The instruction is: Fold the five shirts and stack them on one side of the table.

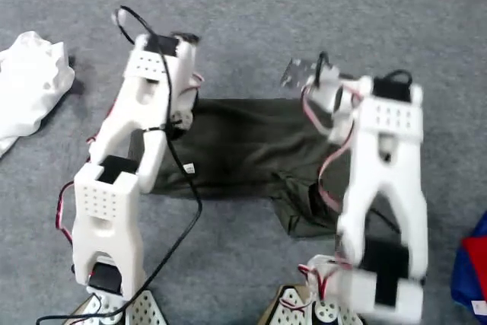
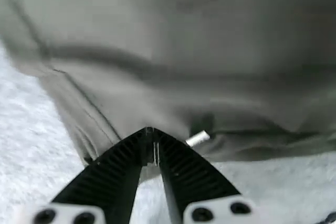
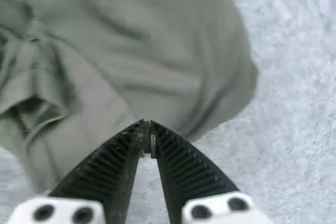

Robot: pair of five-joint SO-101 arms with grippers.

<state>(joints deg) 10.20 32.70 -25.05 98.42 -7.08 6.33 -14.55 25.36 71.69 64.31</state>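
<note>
- High view, nearest item: table (image 1: 228,264), covered in grey cloth, bearing every shirt directly. It is the only holding surface, and no shirt on it is yet folded and stacked at one side
- Blue and red cloth (image 1: 473,264), at the near right edge and well apart from the arms. Probably another shirt, though too little shows to be sure
- Green shirt (image 1: 251,146), at mid-table between the two arms, lying mostly flat with a flap (image 1: 300,215) jutting toward the near edge. A white tag (image 2: 198,139) sits at its hem
- Handling, judged: light, limp, thin cloth that will sag and drag on the grey cover. It is not fragile and not slippery. Best taken by a pinch at hem or corner, both sides at once, so the fold lands square
- Left gripper (image 2: 149,142), over the hem just beside the tag, jaws closed tip to tip. Whether cloth is pinched between them cannot be told
- Right gripper (image 3: 147,135), at the shirt's rounded edge where it meets bare table, jaws likewise closed to the tip. Hold on cloth not discernible
- White shirt (image 1: 30,81), crumpled in a heap at the far left, well apart from the green one
</note>
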